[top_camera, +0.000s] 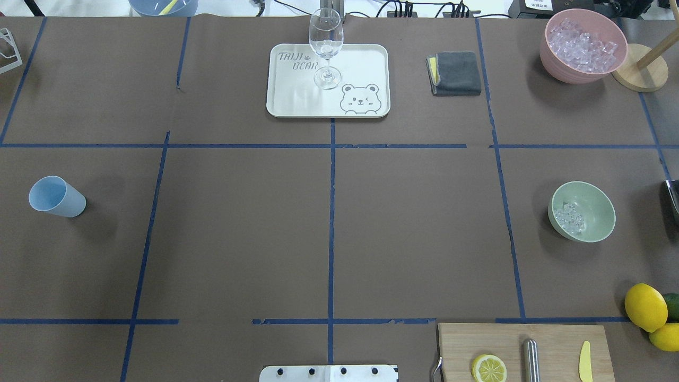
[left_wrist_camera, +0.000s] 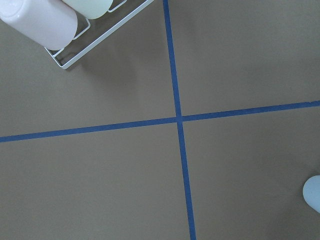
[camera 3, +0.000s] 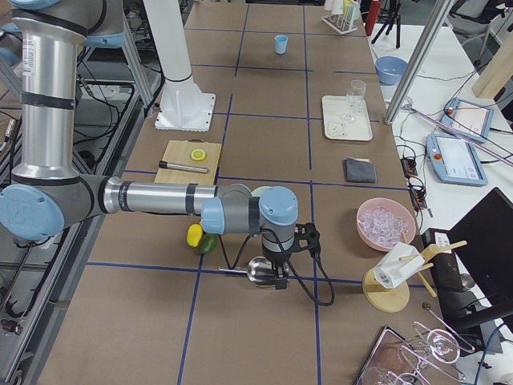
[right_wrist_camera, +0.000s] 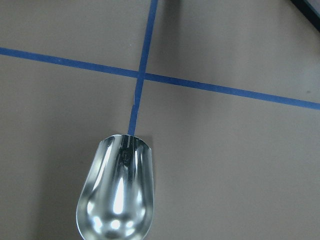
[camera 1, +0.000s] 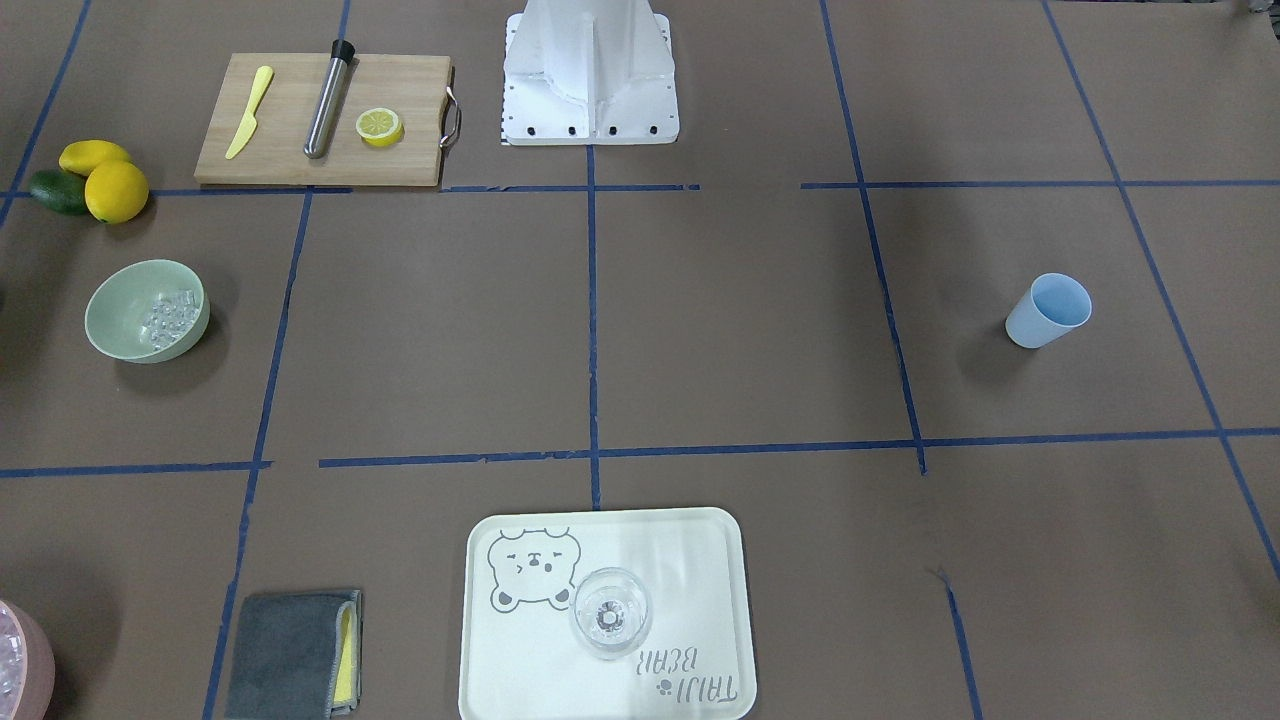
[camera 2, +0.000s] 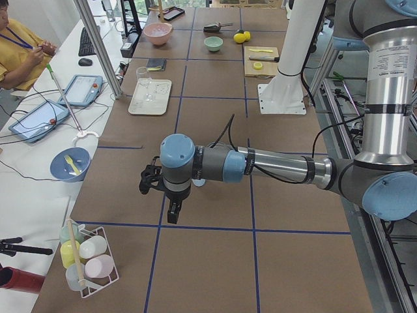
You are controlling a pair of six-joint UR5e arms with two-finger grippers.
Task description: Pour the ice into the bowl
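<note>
The sage-green bowl (camera 1: 110, 318) stands on the robot's right side of the table with a handful of clear ice (camera 1: 170, 315) inside; both also show in the overhead view, bowl (top_camera: 597, 212) and ice (top_camera: 568, 217). My right gripper (camera 3: 280, 282) hangs past the bowl near the table's right end, over an empty metal scoop (right_wrist_camera: 117, 200). It is not holding the scoop, but its fingers show in no close view, so I cannot tell if it is open or shut. My left gripper (camera 2: 174, 212) points down near the blue cup (top_camera: 55, 197); I cannot tell if it is open or shut.
A pink container (top_camera: 578, 71) full of ice stands at the far right. A tray (top_camera: 297, 101) carries a wine glass (top_camera: 325, 48). A grey cloth (top_camera: 456, 74), a cutting board (top_camera: 461, 345) with a lemon slice, a muddler and a knife, and whole lemons (top_camera: 644, 306) lie around. A cup rack (left_wrist_camera: 75, 45) stands near the left gripper.
</note>
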